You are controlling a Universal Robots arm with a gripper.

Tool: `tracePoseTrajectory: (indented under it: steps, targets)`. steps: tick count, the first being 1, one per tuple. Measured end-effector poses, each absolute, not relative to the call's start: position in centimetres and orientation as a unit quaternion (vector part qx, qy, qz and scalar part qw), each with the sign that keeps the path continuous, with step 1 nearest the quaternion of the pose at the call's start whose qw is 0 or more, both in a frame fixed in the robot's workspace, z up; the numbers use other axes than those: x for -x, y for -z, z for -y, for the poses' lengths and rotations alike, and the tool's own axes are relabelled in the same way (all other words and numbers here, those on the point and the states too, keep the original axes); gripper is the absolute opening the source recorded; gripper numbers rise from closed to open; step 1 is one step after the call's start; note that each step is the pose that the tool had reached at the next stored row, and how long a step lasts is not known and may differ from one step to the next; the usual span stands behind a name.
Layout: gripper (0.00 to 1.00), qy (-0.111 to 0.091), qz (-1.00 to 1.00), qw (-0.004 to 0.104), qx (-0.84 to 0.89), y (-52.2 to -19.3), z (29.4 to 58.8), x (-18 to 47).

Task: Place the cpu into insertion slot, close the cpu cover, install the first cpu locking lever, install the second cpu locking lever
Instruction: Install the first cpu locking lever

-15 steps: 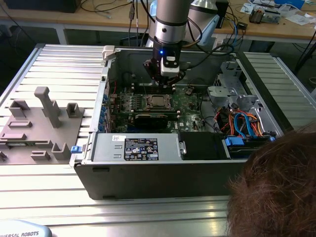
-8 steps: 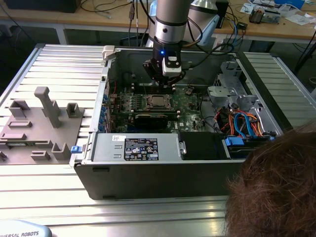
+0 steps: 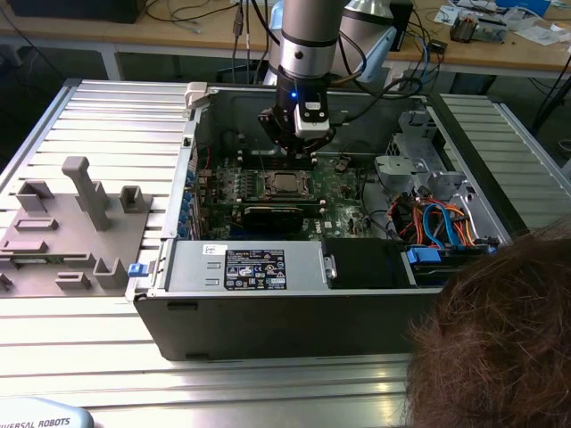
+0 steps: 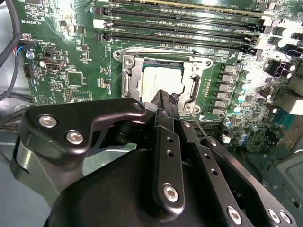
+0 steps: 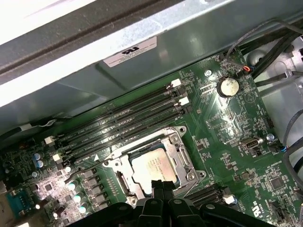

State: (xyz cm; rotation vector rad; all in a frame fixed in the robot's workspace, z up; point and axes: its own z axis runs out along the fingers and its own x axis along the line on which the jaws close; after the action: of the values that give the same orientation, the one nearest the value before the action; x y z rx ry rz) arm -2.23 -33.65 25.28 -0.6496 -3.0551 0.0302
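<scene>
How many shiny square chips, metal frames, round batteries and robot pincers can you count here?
cpu: 1
cpu cover: 1
round battery: 1
pincer: 1
Total: 4

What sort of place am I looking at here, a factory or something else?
Most likely a robotics lab or test workshop: a robot arm reaches into an open computer case on a slotted metal table, with cluttered wooden workbenches behind.
</scene>
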Motion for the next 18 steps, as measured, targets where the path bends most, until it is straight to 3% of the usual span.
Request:
tracePoseTrajectory:
  steps: [18]
  targets:
    - [0.11, -0.010, 0.982, 0.009, 0.187, -25.28, 33.66, 2.23]
